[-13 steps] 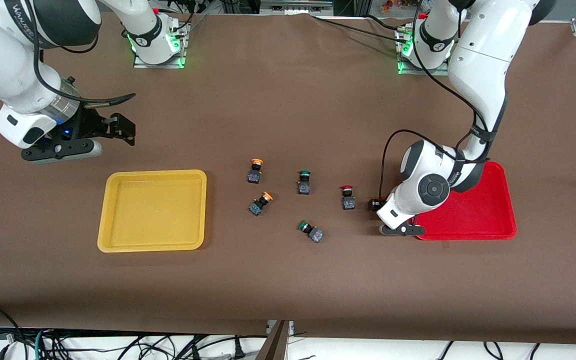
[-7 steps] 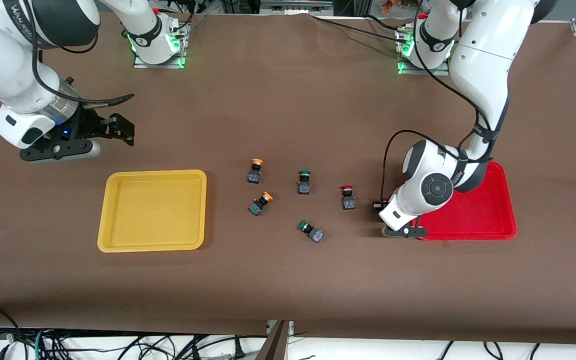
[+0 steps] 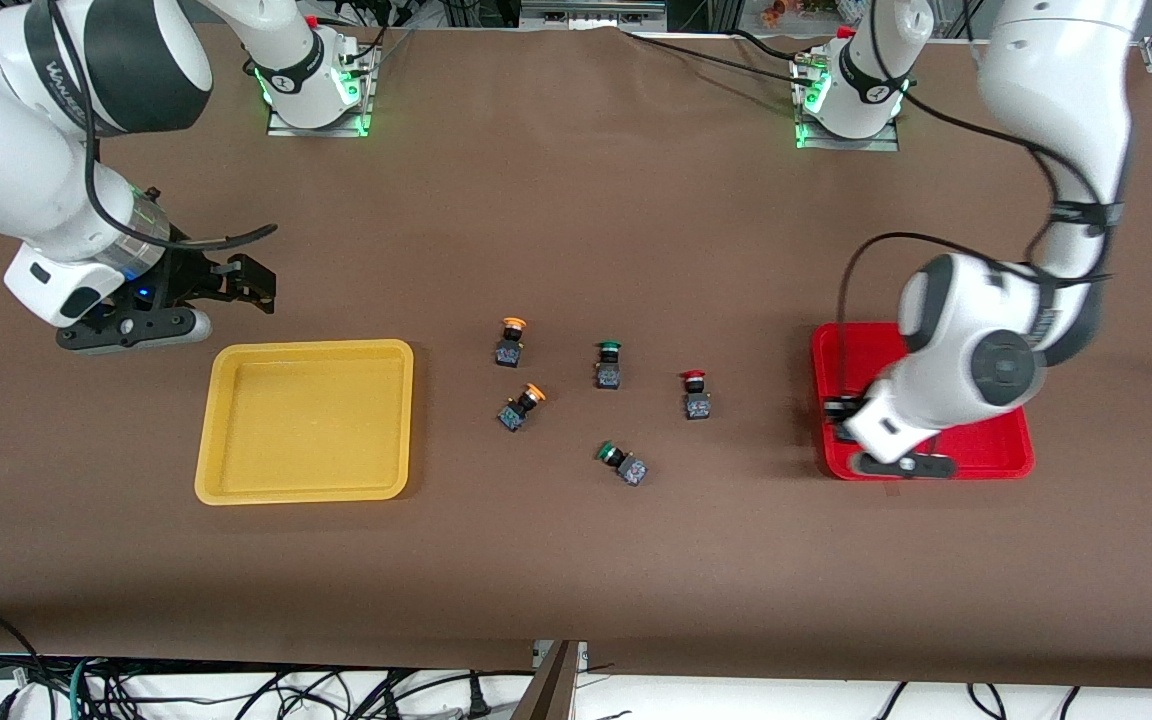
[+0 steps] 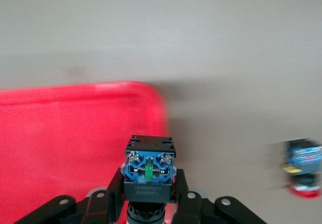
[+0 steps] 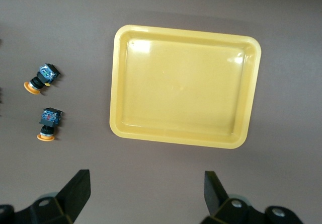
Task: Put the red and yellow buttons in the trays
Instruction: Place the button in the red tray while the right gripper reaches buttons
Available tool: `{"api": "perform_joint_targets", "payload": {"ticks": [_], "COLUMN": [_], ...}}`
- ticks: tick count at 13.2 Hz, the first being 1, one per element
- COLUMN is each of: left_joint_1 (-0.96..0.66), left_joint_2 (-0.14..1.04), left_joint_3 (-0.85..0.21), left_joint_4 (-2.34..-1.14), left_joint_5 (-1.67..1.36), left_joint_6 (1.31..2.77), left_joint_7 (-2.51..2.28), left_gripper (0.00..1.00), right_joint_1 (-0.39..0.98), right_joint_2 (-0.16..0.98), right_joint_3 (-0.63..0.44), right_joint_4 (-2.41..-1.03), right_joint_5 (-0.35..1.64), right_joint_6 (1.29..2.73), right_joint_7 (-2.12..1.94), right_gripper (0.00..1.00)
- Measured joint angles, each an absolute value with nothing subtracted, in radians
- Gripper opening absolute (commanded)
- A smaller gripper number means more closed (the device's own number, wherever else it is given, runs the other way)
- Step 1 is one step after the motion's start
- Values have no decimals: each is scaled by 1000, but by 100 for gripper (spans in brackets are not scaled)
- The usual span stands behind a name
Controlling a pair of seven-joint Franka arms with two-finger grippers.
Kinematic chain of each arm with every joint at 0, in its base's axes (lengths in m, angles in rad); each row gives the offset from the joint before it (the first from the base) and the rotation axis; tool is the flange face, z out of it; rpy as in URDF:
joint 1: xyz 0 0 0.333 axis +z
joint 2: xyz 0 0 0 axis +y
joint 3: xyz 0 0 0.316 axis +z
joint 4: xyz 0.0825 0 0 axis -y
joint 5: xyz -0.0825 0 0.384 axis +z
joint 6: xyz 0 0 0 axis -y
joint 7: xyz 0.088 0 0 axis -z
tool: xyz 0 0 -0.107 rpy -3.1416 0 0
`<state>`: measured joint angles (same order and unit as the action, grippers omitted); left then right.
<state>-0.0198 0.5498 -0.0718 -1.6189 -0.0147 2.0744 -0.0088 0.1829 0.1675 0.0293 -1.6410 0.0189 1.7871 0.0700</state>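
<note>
Gripping a button [image 4: 149, 171], the left tool [image 4: 150, 204] hovers over the red tray [image 4: 65, 143].

Yellow tray [image 5: 183, 85]: glossy smooth plastic, bright highlights. Red tray [image 4: 60, 143]: smooth shiny plastic. Table cover [image 3: 576, 200]: matt brown, cloth-like. Arm shells [image 3: 976, 350]: glossy white plastic. Held button [image 4: 149, 171]: dark matt plastic body, blue insert.

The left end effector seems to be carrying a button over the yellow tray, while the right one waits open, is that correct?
Not quite: the left end effector carries its button over the red tray, as the front view shows. The right end effector does wait open, beside the yellow tray.
</note>
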Motion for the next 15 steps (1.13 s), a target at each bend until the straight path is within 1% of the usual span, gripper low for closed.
{"api": "perform_joint_targets", "payload": {"ticks": [3, 5, 9, 11, 12, 15], "left_joint_1": [163, 237, 280, 303, 318, 350], "left_joint_2": [555, 564, 596, 613, 624, 656], "left_joint_3": [-70, -70, -72, -72, -72, -72], "left_joint_4": [-1640, -1649, -1662, -1685, -1692, -1710], "left_joint_5": [-15, -15, -15, -15, -15, -15], "left_joint_6": [2074, 2074, 2074, 2075, 2081, 2106], "left_joint_7": [211, 279, 291, 290, 290, 284], "left_gripper": [16, 16, 18, 21, 22, 22], "right_joint_1": [184, 185, 187, 195, 202, 254], "right_joint_2": [237, 275, 280, 283, 290, 307], "right_joint_3": [30, 30, 36, 39, 39, 40], "right_joint_4": [-1641, -1639, -1628, -1627, -1627, -1627], "right_joint_5": [19, 19, 20, 20, 21, 25], "right_joint_6": [1788, 1795, 1796, 1795, 1794, 1795], "right_joint_7": [69, 69, 69, 69, 69, 91], "right_gripper": [100, 100, 100, 100, 100, 100]}}
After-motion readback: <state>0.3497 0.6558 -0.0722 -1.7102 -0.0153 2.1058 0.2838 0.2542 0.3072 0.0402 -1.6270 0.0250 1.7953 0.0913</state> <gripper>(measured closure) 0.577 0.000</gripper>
